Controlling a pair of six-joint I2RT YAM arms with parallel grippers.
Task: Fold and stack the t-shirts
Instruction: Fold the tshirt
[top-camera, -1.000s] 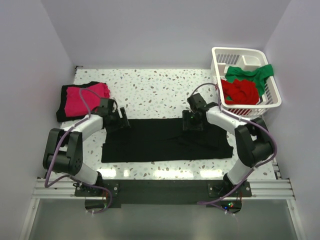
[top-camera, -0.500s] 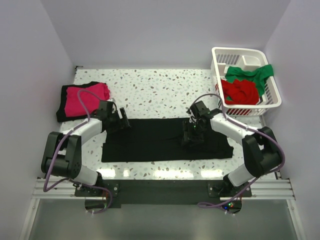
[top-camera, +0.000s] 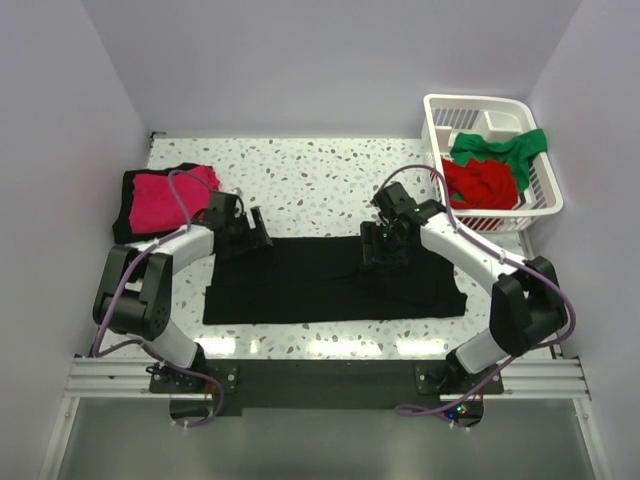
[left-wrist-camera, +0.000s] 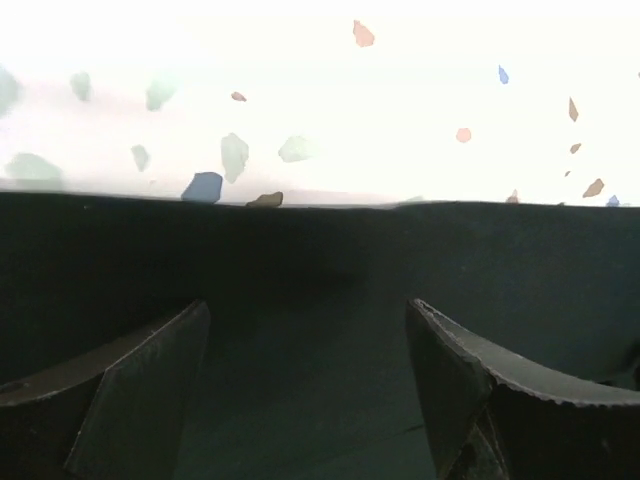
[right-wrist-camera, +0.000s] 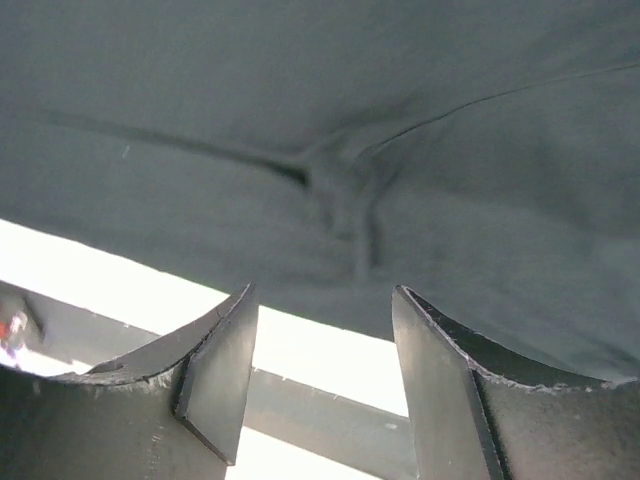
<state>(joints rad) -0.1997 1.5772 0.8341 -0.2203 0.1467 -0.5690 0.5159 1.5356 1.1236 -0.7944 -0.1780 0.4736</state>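
Note:
A black t-shirt (top-camera: 330, 282) lies flat on the table as a long band. My left gripper (top-camera: 252, 234) hovers at its far left edge, open; in the left wrist view its fingertips (left-wrist-camera: 308, 330) stand wide apart over the black cloth (left-wrist-camera: 320, 260) with nothing between them. My right gripper (top-camera: 386, 246) is over the far right part of the shirt, also open. In the right wrist view the right gripper (right-wrist-camera: 325, 310) frames the cloth's near edge below a small wrinkle (right-wrist-camera: 340, 185). A magenta-pink t-shirt (top-camera: 165, 197) lies folded on a black one at the far left.
A white slatted basket (top-camera: 475, 99) stands at the back right, holding a red t-shirt (top-camera: 480, 185) and a green one (top-camera: 503, 148). The speckled table (top-camera: 320, 180) shows behind the black shirt. White walls close in the sides and the back.
My right gripper dipped toward the near side over the shirt, then came back toward the far edge, its jaws a little wider. My left gripper shifted slightly right and farther back.

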